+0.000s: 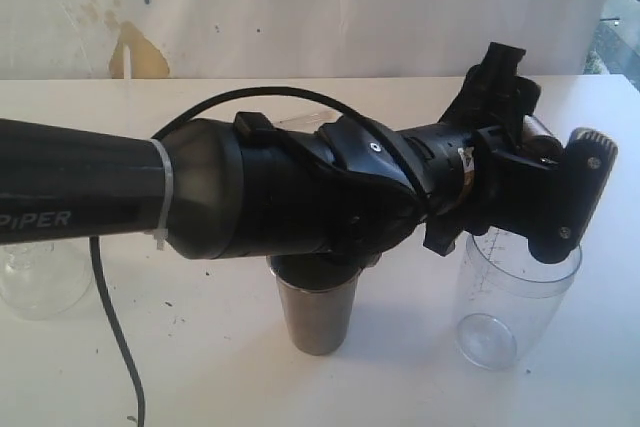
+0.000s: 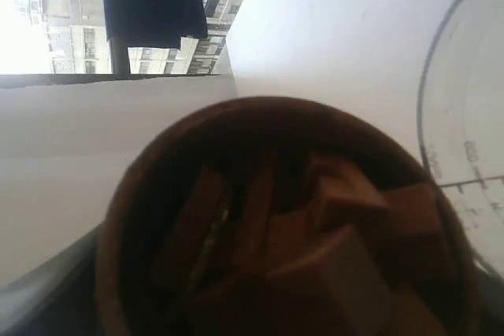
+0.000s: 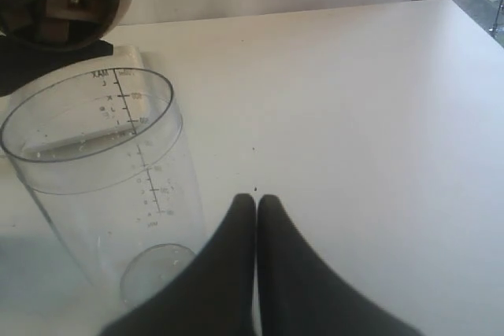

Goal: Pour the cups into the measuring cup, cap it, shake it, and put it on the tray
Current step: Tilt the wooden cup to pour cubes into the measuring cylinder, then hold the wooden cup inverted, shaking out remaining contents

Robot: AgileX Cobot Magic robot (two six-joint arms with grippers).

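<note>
Two cups, one measuring cup: steel cup raised near the rim.
Left gripper point(image 1: 552, 189) clamps the tilted steel cup point(image 2: 283, 218), loaded with brown blocks, close above the measuring cup point(image 1: 515, 297) rim at lower right of the exterior view. Steel tumbler point(image 1: 318, 317) stands lower centre, apart from it. Right gripper point(image 3: 256, 206) fingers are pressed together well above the table. Open white table point(image 3: 378, 100) extends toward upper right. Stained wall point(image 1: 350, 7) behind.

Bright, even daylight; steel cup point(image 2: 236, 127) blurred, perhaps too near the lens.
</note>
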